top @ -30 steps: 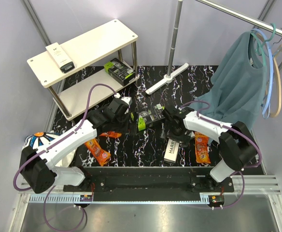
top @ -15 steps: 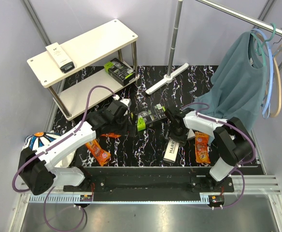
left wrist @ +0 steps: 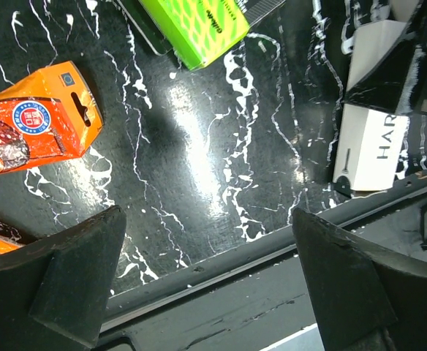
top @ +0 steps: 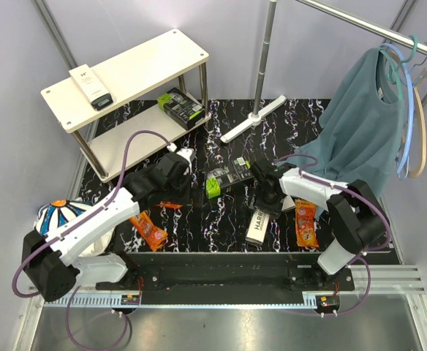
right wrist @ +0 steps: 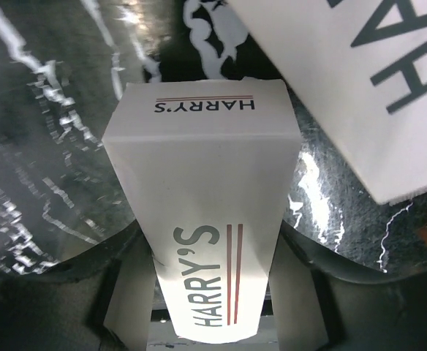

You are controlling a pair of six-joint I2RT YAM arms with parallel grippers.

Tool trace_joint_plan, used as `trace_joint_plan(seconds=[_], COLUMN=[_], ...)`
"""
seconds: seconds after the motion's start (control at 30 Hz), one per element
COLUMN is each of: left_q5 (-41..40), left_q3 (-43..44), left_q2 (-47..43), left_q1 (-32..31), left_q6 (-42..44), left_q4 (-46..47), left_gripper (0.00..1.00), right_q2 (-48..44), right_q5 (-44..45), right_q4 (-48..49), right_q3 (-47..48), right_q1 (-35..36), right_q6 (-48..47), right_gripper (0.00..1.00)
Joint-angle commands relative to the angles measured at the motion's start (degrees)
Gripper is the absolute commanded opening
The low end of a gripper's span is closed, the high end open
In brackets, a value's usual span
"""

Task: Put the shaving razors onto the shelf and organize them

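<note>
**A:** Why does the right gripper (right wrist: 215,278) sit so low, right of centre in the overhead view?

**B:** It is down on a HARRY'S box (right wrist: 199,153). The wrist view shows a pad against each long side, with the jaws narrowed to the box's width. It grips the slim way across, which I think is the surest hold. The box is on the counter (left wrist: 199,168), just beside a second HARRY'S box (top: 259,227) and well apart from the shelf (top: 137,62) at upper left.

**A:** And the left gripper (left wrist: 213,270)?

**B:** It is spread wide and holds nothing. It hovers over bare counter between an orange packet (left wrist: 38,121) and a black-and-green pack (left wrist: 199,22), probably to stand clear of the other arm.

**A:** Where should the box go?

**B:** A matching boxed pack (top: 91,85) already lies on the top board, and a green-and-black one (top: 181,107) lies on the lower board. That looks like one kind per level, so I would put it on the top board beside its twin.
</note>
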Motion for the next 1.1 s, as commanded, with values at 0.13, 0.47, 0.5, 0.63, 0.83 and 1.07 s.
trace_joint_plan(seconds=[0.13,0.47,0.5,0.63,0.83,1.07], left_q5=[4.4,12.7,13.2,15.4,19.6,22.5], left_q3=[3.8,-1.1,-1.5,-3.7,-2.6,-1.0], left_q2=[-7.5,-15.2,-15.2,-14.6,-10.1,-5.4], left_q1=[-0.2,0.0,0.0,0.0,-0.1,-1.6], left_q6=[-1.0,-5.4,-5.7,-7.6,-8.0,-7.1], left_q4=[5.7,25.9,27.5,35.2,38.0,39.5], left_gripper=[0.99,0.99,0.99,0.99,0.99,0.94], right_q2=[-12.2,-30.8,-32.6,-40.5,-47.3,-48.1], right_q5=[2.1,5.5,5.6,6.4,6.6,6.7], right_q4=[1.4,18.4,22.0,25.5,29.6,29.1], right_q3=[7.0,-0.9,-2.5,-7.9,-11.1,-9.9], right_q1=[-0.2,-0.3,-0.2,-0.2,-0.2,-0.3], right_q6=[3.1,15.4,18.3,21.8,24.1,23.6], right_gripper=[0.35,0.35,0.35,0.34,0.35,0.35])
